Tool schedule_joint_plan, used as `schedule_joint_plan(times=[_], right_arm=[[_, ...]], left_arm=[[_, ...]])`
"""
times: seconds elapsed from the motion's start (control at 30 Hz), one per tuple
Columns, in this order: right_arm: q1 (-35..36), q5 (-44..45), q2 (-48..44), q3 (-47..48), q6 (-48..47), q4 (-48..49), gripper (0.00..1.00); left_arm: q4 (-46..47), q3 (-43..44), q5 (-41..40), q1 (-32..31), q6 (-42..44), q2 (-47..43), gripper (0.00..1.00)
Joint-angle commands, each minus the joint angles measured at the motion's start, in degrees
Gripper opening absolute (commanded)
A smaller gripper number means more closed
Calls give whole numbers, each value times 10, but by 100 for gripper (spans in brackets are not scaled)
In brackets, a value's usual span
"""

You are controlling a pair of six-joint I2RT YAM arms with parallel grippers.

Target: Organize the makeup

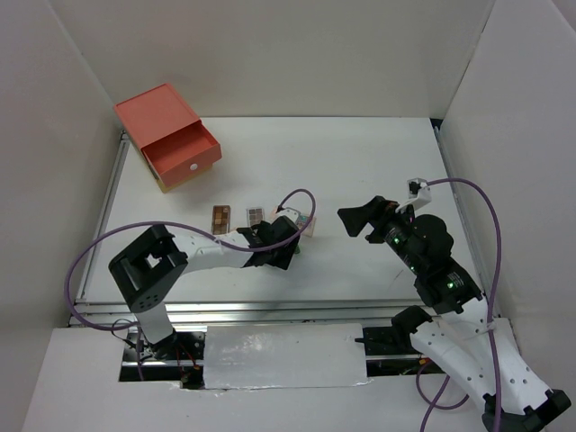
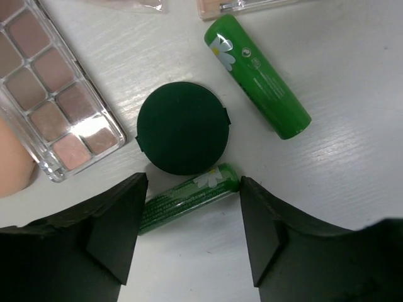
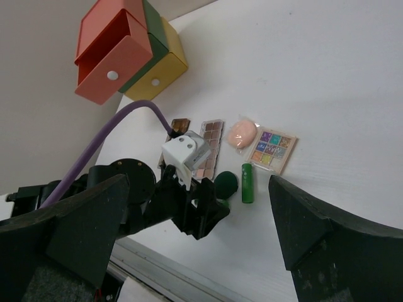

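Note:
My left gripper (image 1: 286, 241) is open, low over the makeup. In the left wrist view its fingers (image 2: 119, 220) straddle a green tube (image 2: 189, 196) lying on the table, and the tube's cap end touches the right finger. Just beyond are a dark-green disc (image 2: 182, 128), a second green tube (image 2: 257, 75) and a brown palette (image 2: 50, 94). The right wrist view shows a peach disc (image 3: 241, 133), the multicolour palette (image 3: 273, 151) and a smaller brown palette (image 3: 179, 124). My right gripper (image 1: 353, 219) is open and empty, raised to the right of the group.
The drawer chest (image 1: 166, 135) stands at the back left with its red top drawer pulled open; it also shows in the right wrist view (image 3: 119, 53). A peach-coloured rounded shape (image 2: 9, 167) sits at the left wrist view's left edge. White walls enclose the table.

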Motion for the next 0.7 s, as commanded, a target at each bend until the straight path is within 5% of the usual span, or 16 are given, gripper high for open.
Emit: schedule_joint_plan(times=[0.0, 0.13, 0.37, 0.67], right_arm=[[-2, 6, -8, -3, 0, 22, 100], [-2, 5, -9, -2, 0, 21, 100], [-2, 19, -16, 4, -2, 8, 100], [-3, 16, -23, 5, 2, 3, 100]], left_arm=[[3, -28, 12, 1, -15, -6, 72], [-3, -41, 24, 0, -27, -5, 59], [-26, -78, 24, -28, -50, -51, 51], [-23, -81, 40, -37, -52, -75, 19]])
